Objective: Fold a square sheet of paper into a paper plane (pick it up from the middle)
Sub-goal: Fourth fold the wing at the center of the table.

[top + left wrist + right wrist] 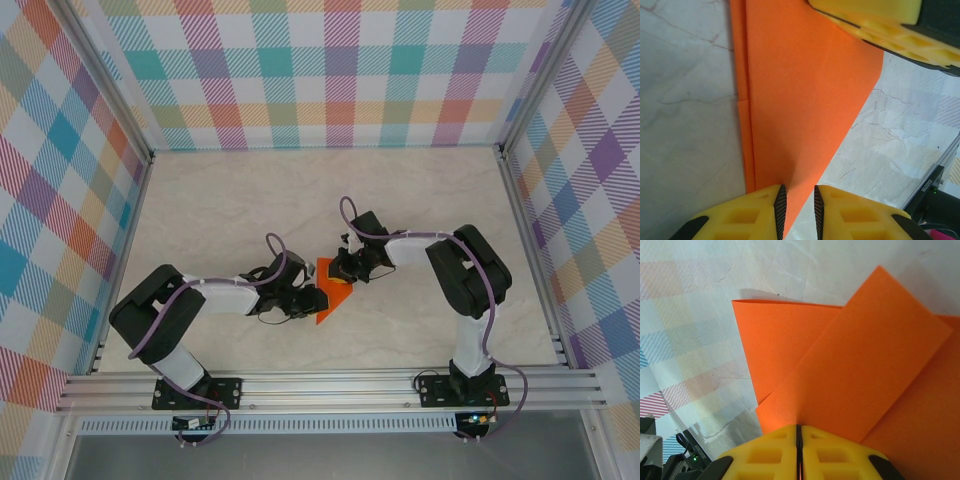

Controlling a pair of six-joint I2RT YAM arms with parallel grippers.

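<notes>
The orange paper (324,311) lies partly folded on the table between both arms, tapering to a point at its near end. In the left wrist view the orange paper (800,100) shows a long folded edge on its left, and its narrow end runs under my left gripper (797,202), which is open by a small gap. A yellow finger of the other gripper (875,20) rests at its far end. My right gripper (799,432) is shut on a raised, slanted flap of the orange paper (860,370). From above, my left gripper (316,298) and right gripper (341,274) nearly touch.
Pale marbled tabletop (230,200) extends on all sides of the paper. Checked walls (330,70) and aluminium posts close in the back and both sides. A metal rail (330,385) runs along the near edge by the arm bases.
</notes>
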